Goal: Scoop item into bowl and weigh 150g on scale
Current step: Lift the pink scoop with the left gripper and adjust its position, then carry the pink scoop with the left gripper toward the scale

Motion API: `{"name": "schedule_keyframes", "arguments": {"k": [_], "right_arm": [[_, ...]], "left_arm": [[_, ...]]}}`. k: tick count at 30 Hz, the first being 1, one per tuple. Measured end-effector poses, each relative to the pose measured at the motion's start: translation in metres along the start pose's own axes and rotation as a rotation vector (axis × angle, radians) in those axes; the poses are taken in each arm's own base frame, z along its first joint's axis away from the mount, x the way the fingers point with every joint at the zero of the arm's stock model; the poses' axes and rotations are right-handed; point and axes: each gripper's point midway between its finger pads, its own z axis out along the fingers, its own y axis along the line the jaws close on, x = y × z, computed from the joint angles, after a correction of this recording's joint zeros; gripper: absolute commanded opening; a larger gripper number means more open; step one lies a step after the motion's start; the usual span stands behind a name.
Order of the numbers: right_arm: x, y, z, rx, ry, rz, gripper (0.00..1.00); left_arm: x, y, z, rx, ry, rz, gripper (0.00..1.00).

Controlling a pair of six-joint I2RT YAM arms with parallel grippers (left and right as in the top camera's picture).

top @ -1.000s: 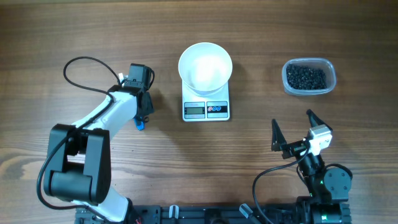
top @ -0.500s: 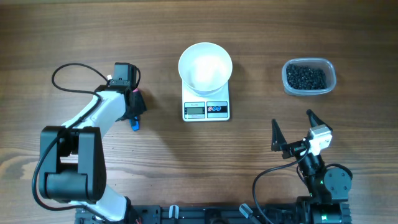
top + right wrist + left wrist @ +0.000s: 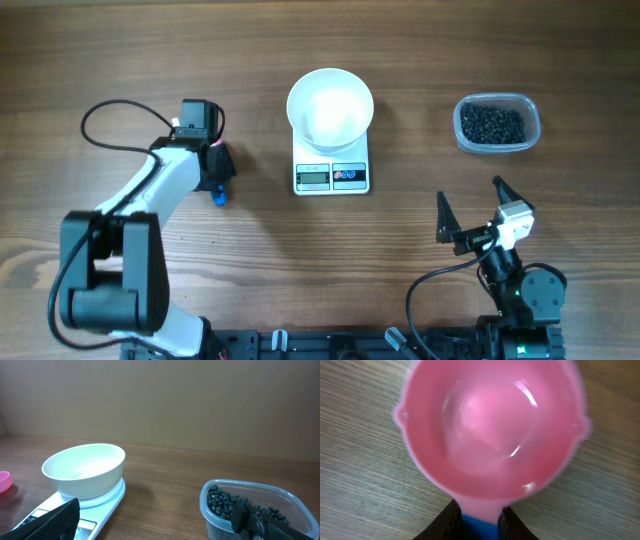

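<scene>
Being clamped at its handle (image 3: 479,530) by the left hand (image 3: 480,521), the pink scoop (image 3: 490,435) should be lifted level.

Scoop (image 3: 490,430) in left tool (image 3: 480,525): pink plastic, glossy, smooth. Handle (image 3: 479,527) between its jaws: blue, probably plastic; view too close to confirm. Tabletop (image 3: 120,40) beneath: matt wood grain. Ahead of right tool (image 3: 468,190): bowl (image 3: 330,105) white, smooth; tub (image 3: 207,510) clear plastic; beans (image 3: 490,124) black, shiny.
</scene>
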Motion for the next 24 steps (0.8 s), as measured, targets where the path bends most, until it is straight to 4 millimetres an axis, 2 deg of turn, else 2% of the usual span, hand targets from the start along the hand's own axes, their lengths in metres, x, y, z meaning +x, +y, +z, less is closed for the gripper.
{"name": "schedule_keyframes", "arguments": {"k": [4,9,13,20,22,24], "right_arm": [[0.000,0.000,0.000,0.000,0.000,0.000,1.00],[0.000,0.000,0.000,0.000,0.000,0.000,1.00],[0.000,0.000,0.000,0.000,0.000,0.000,1.00],[0.000,0.000,0.000,0.000,0.000,0.000,1.00],[0.000,0.000,0.000,0.000,0.000,0.000,1.00],[0.000,0.000,0.000,0.000,0.000,0.000,1.00]], "left_arm": [[-0.013,-0.005,-0.023,0.047,-0.066,-0.012,0.24],[-0.018,-0.007,-0.038,0.076,-0.098,-0.017,0.24],[-0.007,-0.003,-0.033,0.055,-0.051,-0.010,0.24],[0.013,0.000,0.001,0.006,0.058,0.007,0.25],[0.017,0.001,0.006,-0.001,0.075,0.010,0.29],[0.017,0.000,0.007,-0.001,0.076,0.010,0.26]]}}
